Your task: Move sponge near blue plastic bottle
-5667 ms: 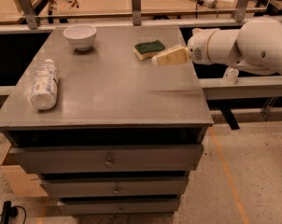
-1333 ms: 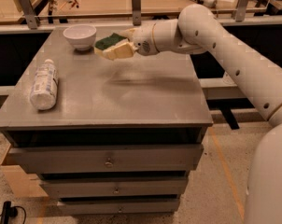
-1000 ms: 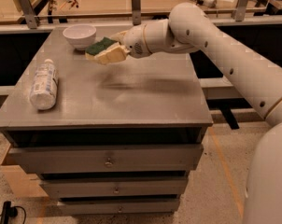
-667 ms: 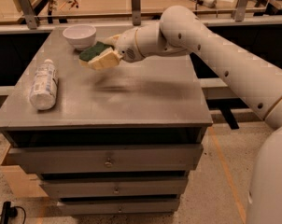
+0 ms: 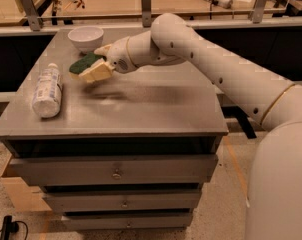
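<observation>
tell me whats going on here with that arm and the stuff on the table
A robot arm's tool holds a small green-topped yellow sponge in the air above the grey cabinet top, with its shadow on the surface below. The whitish translucent plastic bottle with a white cap lies on its side near the left edge, apart from the sponge. A white bowl sits at the back. The sponge is not yet set down.

Cream gripper [image 5: 97,64], near the grey counter's [image 5: 156,109] back-left corner, holds a dark-green sponge [image 5: 83,63]. Whitish bottle [image 5: 47,90] with a pale label by the left edge; white bowl [image 5: 86,36] at the back.
</observation>
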You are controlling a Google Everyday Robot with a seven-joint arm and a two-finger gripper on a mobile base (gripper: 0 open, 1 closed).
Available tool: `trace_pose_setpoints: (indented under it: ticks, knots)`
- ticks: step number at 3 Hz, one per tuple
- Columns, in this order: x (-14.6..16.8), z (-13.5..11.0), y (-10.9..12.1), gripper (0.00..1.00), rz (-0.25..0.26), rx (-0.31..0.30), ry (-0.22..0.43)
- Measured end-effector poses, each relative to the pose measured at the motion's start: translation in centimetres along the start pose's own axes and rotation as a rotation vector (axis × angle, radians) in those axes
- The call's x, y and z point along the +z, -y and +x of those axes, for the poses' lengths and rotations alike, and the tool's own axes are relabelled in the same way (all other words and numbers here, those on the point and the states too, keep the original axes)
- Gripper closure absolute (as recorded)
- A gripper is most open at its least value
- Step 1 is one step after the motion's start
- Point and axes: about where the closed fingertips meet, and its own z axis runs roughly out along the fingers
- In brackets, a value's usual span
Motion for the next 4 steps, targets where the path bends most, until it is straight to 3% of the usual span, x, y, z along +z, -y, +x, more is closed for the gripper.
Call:
trace_pose_setpoints:
  ticks: [1, 3, 4]
  knots:
    - [1.6, 0.4, -0.3, 0.58, -0.025, 0.01, -0.018]
    - [2.3, 0.8, 0.0, 0.12, -0.002, 0.016, -0.062]
    - [1.7, 0.7, 0.7, 0.0, 0.034, 0.017, -0.074]
